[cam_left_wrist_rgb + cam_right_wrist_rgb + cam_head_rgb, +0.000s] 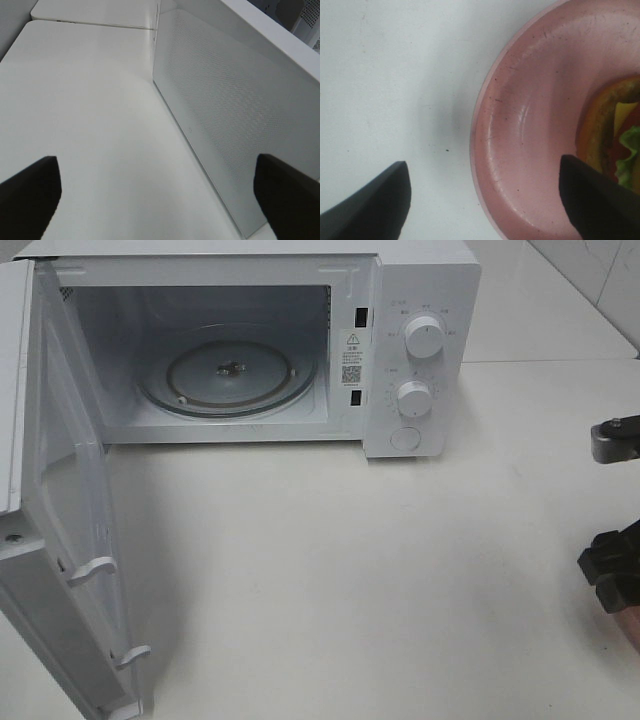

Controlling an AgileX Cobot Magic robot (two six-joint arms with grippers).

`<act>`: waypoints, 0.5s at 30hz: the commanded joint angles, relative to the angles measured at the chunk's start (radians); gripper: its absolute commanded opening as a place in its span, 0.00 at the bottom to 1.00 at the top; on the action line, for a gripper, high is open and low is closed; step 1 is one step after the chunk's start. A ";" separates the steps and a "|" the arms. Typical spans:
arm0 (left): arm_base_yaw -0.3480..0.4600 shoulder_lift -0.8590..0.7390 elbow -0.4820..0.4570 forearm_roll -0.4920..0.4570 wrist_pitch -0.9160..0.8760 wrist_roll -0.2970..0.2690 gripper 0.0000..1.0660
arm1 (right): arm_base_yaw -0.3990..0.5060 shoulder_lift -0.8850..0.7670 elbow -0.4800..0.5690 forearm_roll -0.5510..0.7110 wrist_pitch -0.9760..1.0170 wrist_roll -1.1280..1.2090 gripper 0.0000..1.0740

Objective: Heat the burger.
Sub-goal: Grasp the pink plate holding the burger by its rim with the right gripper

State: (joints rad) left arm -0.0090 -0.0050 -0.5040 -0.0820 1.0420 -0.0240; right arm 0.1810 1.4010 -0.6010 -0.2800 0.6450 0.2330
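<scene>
The burger [619, 135] shows only in the right wrist view, as a slice of brown bun, yellow cheese and green lettuce on a round pink plate [530, 120]. My right gripper [485, 200] is open and straddles the plate's rim, one finger [370, 207] over the bare table and the other [600, 200] over the plate's inside, next to the burger. In the exterior high view only a dark part of the right arm [610, 575] shows at the right edge. My left gripper [160, 200] is open and holds nothing, beside the microwave door [235, 115].
A white microwave [425, 300] stands at the back of the white table [330, 570], with its glass turntable [228, 375] bare. Its door [60, 540] is swung wide open toward the front left. Two knobs [425, 338] sit on its right panel.
</scene>
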 commanded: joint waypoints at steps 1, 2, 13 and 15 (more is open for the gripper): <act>0.001 -0.021 0.001 0.001 -0.009 -0.001 0.94 | -0.009 0.040 0.005 -0.014 -0.020 -0.004 0.71; 0.001 -0.021 0.001 0.001 -0.009 -0.001 0.94 | -0.009 0.068 0.005 -0.019 -0.032 -0.004 0.71; 0.001 -0.021 0.001 0.001 -0.009 -0.001 0.94 | -0.009 0.182 0.005 -0.023 -0.107 0.002 0.71; 0.001 -0.021 0.001 0.001 -0.009 -0.001 0.94 | -0.009 0.200 0.005 -0.023 -0.125 0.006 0.71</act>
State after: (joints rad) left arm -0.0090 -0.0050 -0.5040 -0.0820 1.0420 -0.0240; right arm 0.1810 1.5960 -0.6010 -0.2940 0.5290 0.2330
